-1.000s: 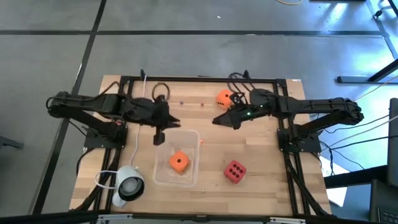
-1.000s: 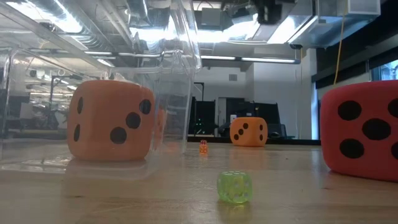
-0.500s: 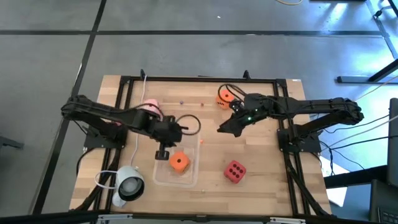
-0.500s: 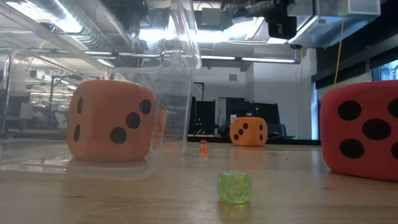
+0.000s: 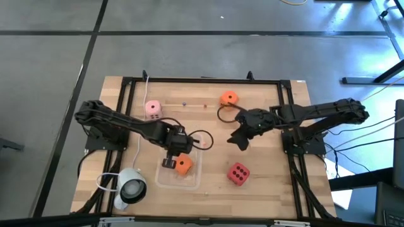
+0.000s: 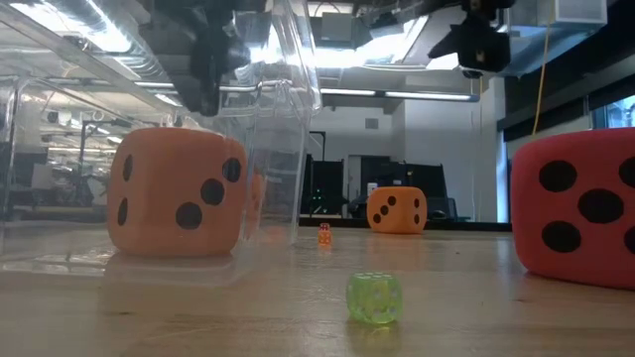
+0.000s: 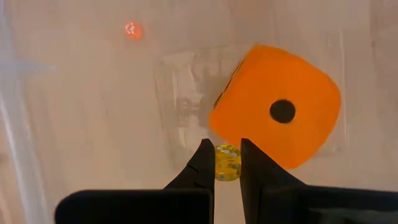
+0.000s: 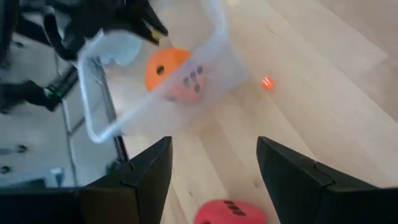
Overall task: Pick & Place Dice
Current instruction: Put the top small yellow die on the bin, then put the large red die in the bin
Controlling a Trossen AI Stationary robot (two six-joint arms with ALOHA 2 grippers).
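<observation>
Dice placement is at the release step. Left hand (image 7: 222,163) hovers over the clear container (image 5: 193,178), pinching a tiny yellow-green die (image 7: 227,163) beside the orange die (image 5: 183,164) already inside. Next move: part the fingers to drop it. Right hand (image 5: 243,139) hangs wide and empty above the table (image 5: 271,183), near the red die (image 5: 238,173).
</observation>
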